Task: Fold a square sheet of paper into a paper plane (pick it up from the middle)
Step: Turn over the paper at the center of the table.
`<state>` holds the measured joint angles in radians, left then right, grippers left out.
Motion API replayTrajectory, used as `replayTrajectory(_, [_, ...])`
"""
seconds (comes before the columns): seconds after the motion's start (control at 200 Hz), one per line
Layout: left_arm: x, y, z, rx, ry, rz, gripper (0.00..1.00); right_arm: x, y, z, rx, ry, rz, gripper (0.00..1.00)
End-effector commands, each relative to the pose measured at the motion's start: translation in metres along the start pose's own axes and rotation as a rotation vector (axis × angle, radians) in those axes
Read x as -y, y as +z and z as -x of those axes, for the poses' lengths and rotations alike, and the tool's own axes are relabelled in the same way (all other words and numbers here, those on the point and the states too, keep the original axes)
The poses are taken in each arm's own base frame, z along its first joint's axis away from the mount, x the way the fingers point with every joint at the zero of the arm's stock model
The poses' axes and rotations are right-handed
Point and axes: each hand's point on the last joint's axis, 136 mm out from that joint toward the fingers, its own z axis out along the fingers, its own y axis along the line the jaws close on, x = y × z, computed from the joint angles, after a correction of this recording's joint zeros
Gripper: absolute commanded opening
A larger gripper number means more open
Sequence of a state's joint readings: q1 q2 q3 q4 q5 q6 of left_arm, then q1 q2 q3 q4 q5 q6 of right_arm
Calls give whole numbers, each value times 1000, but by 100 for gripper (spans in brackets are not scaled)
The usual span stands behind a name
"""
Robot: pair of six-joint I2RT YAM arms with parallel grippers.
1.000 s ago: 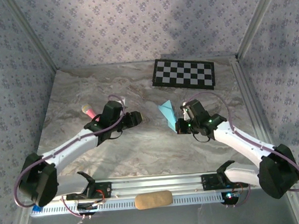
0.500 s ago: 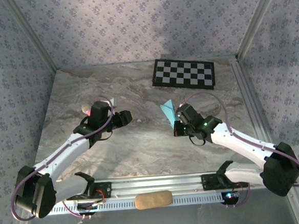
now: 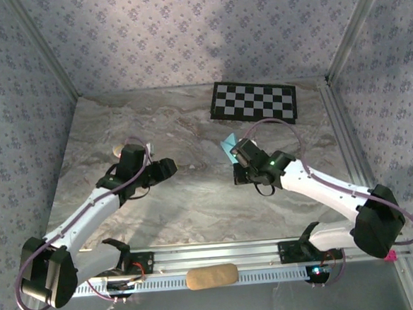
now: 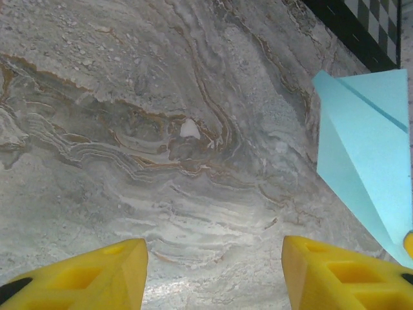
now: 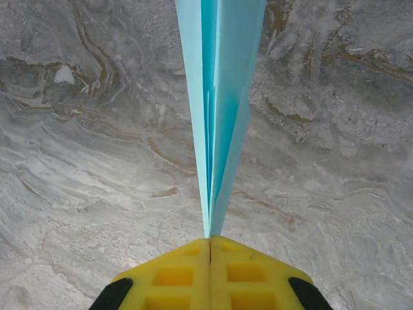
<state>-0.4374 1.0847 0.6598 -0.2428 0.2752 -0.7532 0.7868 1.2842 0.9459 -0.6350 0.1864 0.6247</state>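
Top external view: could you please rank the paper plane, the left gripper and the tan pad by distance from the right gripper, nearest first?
1. The paper plane, pinched in the right gripper.
2. The left gripper, across the table on the left side.
3. The tan pad, at the near rail.

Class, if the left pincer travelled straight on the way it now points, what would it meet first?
Probably the bare marble table; the blue paper plane is off to the right of that line.
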Motion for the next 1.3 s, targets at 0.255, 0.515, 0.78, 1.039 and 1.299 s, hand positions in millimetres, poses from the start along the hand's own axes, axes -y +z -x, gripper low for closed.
replayTrajectory(0.255, [-8, -10, 7, 83, -90, -22, 59, 48, -27, -1, -6, -237, -386, 0])
replayTrajectory(0.515, [-16, -22, 8, 85, -67, 50, 59, 33, -19, 3, 2, -495, -591, 0])
replayTrajectory(0.78, [-35, -48, 28, 160, -151, 95, 60, -32, 13, -32, -88, -731, -582, 0])
replayTrajectory(1.039, [-37, -49, 25, 135, -171, 76, 60, -71, 50, -73, -202, -701, -391, 5])
replayTrajectory(1.299, [-35, -42, 26, 115, -180, 63, 61, -109, 66, -68, -247, -468, -70, 33])
